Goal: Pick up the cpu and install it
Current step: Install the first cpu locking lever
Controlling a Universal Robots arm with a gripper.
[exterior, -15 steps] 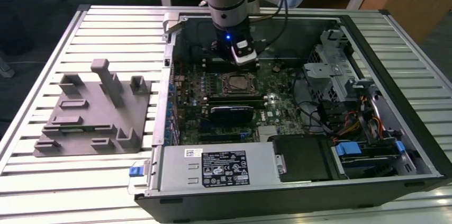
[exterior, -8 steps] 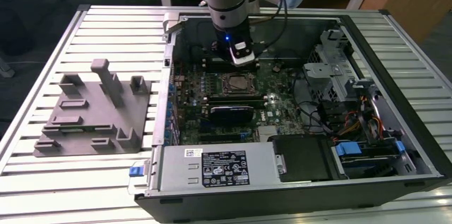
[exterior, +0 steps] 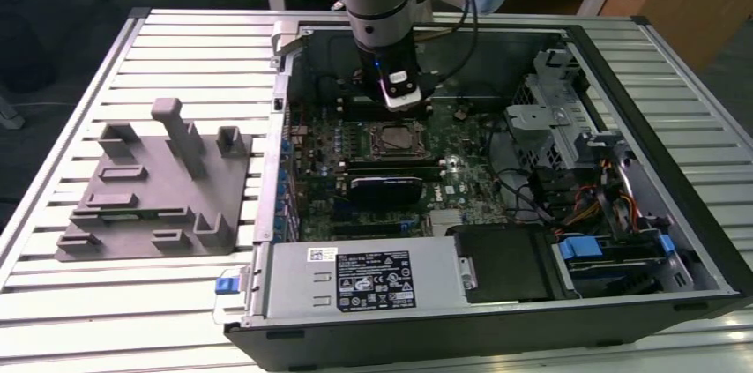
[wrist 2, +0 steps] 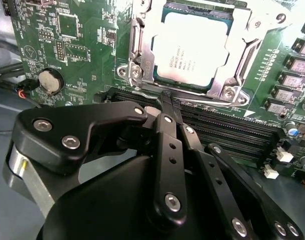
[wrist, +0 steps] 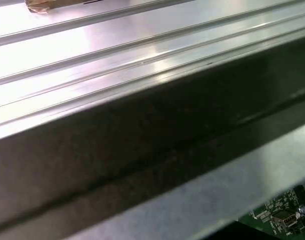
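The cpu point(wrist 2: 192, 47) is a flat square chip with a pale silver top. It lies in the motherboard socket under the metal load frame point(wrist 2: 142, 55), and in the exterior view the cpu point(exterior: 392, 138) sits mid-board inside the open computer case. My gripper point(wrist 2: 166, 96) hangs just beside the socket's edge, over the memory slots point(wrist 2: 222, 127). Its black fingers point(wrist 2: 168, 150) are drawn together to one tip, shut on nothing. In the exterior view the gripper point(exterior: 401, 101) points down just behind the socket.
A grey fixture point(exterior: 153, 188) with upright blocks lies on the slatted table at the exterior view's left. The case holds a power supply point(exterior: 365, 280) at the front, a drive cage point(exterior: 565, 117) and cables at the exterior view's right. The case wall point(wrist: 142, 145) passes close to the first wrist camera.
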